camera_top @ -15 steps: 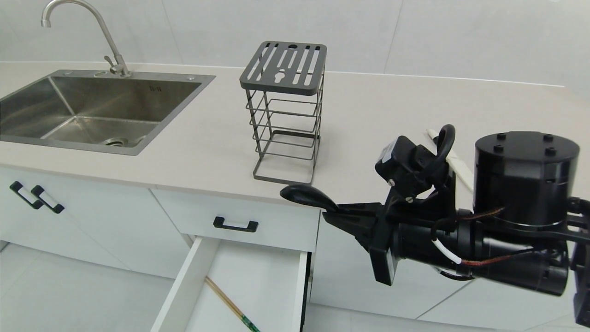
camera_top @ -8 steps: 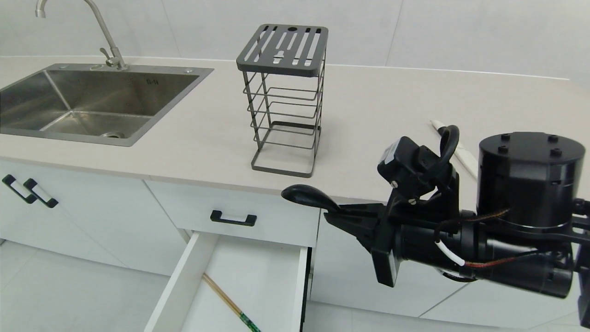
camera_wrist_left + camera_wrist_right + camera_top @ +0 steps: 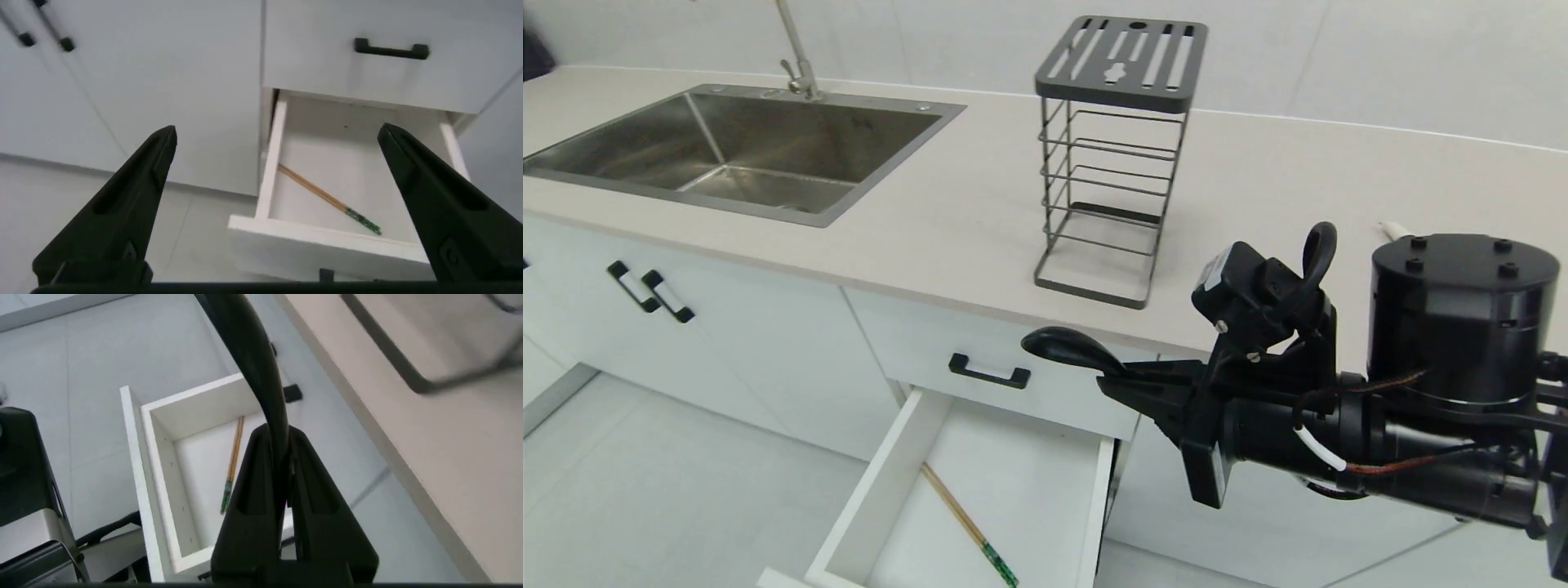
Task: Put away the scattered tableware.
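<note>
The right gripper (image 3: 1123, 378) is held level, pointing left, clamped on a black spoon (image 3: 1066, 347) above the open drawer (image 3: 874, 498); the left gripper (image 3: 276, 139) is spread apart; the camera has shifted since the earlier frames, and the arm's pose is unchanged.

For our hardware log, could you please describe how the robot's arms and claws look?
The right arm is black, with a bolted cylindrical housing and white and reddish cables. The right claw is black and tapered; the left claw has two black wedge-shaped fingers.

No readable text or numbers; just a faint illegible mark on the sink (image 3: 792, 135) wall
</note>
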Available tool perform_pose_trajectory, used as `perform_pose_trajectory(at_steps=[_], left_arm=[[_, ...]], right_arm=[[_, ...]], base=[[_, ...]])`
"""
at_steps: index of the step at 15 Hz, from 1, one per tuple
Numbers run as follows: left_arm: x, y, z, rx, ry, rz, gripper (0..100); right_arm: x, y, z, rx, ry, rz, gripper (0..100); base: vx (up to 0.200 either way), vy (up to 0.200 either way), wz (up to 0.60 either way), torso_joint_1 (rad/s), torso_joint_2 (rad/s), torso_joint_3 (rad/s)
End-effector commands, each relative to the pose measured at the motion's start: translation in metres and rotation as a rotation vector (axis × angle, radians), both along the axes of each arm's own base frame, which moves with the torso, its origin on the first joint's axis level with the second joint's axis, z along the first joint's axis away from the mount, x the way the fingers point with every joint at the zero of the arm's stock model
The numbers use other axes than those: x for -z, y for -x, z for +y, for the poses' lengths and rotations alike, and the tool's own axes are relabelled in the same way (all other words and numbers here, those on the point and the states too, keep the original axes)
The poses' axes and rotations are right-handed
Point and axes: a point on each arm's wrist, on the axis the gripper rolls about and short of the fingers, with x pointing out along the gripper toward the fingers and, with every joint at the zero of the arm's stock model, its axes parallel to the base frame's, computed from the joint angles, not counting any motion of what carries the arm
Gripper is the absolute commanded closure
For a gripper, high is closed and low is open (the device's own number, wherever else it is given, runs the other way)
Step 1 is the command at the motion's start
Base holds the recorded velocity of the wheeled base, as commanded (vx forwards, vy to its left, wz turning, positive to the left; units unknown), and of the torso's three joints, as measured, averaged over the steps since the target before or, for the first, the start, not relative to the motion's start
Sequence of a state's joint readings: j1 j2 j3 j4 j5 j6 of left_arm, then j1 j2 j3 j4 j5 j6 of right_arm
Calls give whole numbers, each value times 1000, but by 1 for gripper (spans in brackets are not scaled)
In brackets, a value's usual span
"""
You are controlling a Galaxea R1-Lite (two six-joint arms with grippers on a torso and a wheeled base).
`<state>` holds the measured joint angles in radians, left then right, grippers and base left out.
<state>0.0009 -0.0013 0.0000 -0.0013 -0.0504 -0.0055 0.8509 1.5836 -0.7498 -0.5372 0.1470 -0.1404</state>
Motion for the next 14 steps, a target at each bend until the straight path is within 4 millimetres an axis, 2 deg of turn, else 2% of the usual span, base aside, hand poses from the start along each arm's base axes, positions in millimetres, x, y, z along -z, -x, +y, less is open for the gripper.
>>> perform_pose_trajectory(at_steps=[1, 11, 14], left_arm=[[0, 0, 0, 0, 1, 1, 0], [0, 0, 0, 0, 1, 1, 0], [0, 0, 0, 0, 1, 1, 0]], right_arm=[[0, 0, 0, -1, 1, 0, 100], [3, 0, -1, 1, 6, 12, 100], [3, 1, -1, -2, 5, 14, 100]], base=[[0, 0, 0, 0, 0, 0], [0, 0, 0, 0, 0, 0], [0, 0, 0, -165, 321, 158]])
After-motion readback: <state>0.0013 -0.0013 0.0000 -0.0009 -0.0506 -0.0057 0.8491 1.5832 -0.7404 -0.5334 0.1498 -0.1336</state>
